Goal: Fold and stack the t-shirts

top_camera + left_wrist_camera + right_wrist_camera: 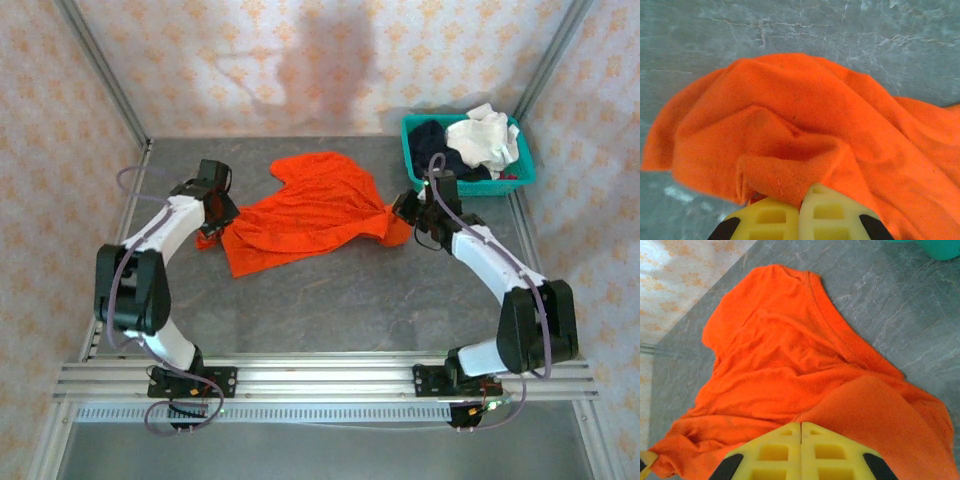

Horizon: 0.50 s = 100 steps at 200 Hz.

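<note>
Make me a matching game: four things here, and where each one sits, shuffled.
Things:
1 orange shirt
2 white shirt
3 navy shirt
4 basket

Places:
A in the basket, right side
B far right corner of the table
C crumpled mid-table
D in the basket, left side

Pairs: 1-C, 2-A, 3-D, 4-B

The big shirt [310, 215] is lying spread across the middle of the counter [350, 300], nearer its far side. The left claw [211, 236] is sitting at the shirt's left edge and the right claw [400, 213] at its right edge, each pinching cloth at its tips. The basket [470, 186] is standing in the far right corner, just behind the right claw. A second shirt [432, 138] is lying in it, left of a third shirt [490, 142].
</note>
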Each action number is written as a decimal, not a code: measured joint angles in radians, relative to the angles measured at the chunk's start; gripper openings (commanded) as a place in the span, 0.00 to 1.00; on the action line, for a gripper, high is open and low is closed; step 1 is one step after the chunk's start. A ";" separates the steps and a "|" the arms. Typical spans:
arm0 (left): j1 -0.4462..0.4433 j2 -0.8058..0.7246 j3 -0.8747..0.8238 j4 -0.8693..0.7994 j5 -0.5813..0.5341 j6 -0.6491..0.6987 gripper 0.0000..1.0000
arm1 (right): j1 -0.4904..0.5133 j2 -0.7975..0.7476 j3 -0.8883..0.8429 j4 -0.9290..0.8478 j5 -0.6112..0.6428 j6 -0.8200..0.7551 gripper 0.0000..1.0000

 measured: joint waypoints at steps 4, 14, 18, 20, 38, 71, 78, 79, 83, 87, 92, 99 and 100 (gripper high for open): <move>0.000 0.021 0.011 0.003 -0.001 0.002 0.25 | 0.000 0.012 0.007 0.002 0.000 -0.002 0.00; 0.000 0.061 0.043 0.008 -0.001 0.002 0.44 | 0.000 0.045 0.034 0.003 0.002 -0.008 0.00; 0.000 0.076 0.057 0.010 -0.001 0.004 0.55 | 0.000 0.057 0.045 0.003 0.002 -0.013 0.00; 0.000 0.082 0.065 0.012 -0.001 0.004 0.59 | 0.000 0.063 0.051 0.003 0.003 -0.014 0.00; 0.000 0.108 0.108 0.034 -0.008 0.003 0.88 | 0.000 0.105 0.100 0.007 0.003 -0.027 0.00; -0.009 0.012 0.066 0.077 -0.064 -0.012 1.00 | 0.000 0.113 0.117 0.021 0.002 -0.035 0.02; -0.016 -0.030 0.035 0.081 -0.076 -0.020 1.00 | 0.000 0.113 0.113 0.024 0.000 -0.034 0.02; -0.017 -0.035 0.031 0.082 -0.077 -0.021 1.00 | 0.000 0.112 0.111 0.026 -0.001 -0.034 0.02; -0.024 -0.066 0.005 0.086 -0.084 -0.028 1.00 | 0.000 0.110 0.105 0.029 -0.001 -0.034 0.02; -0.032 -0.093 -0.018 0.090 -0.090 -0.032 1.00 | 0.000 0.106 0.097 0.034 -0.001 -0.034 0.02; -0.045 -0.135 -0.052 0.091 -0.096 -0.043 1.00 | 0.000 0.100 0.084 0.037 -0.002 -0.033 0.02; -0.065 -0.186 -0.098 0.093 -0.100 -0.057 1.00 | 0.000 0.089 0.063 0.041 -0.004 -0.032 0.02; -0.069 -0.195 -0.108 0.093 -0.102 -0.059 1.00 | 0.000 0.086 0.058 0.042 -0.005 -0.032 0.02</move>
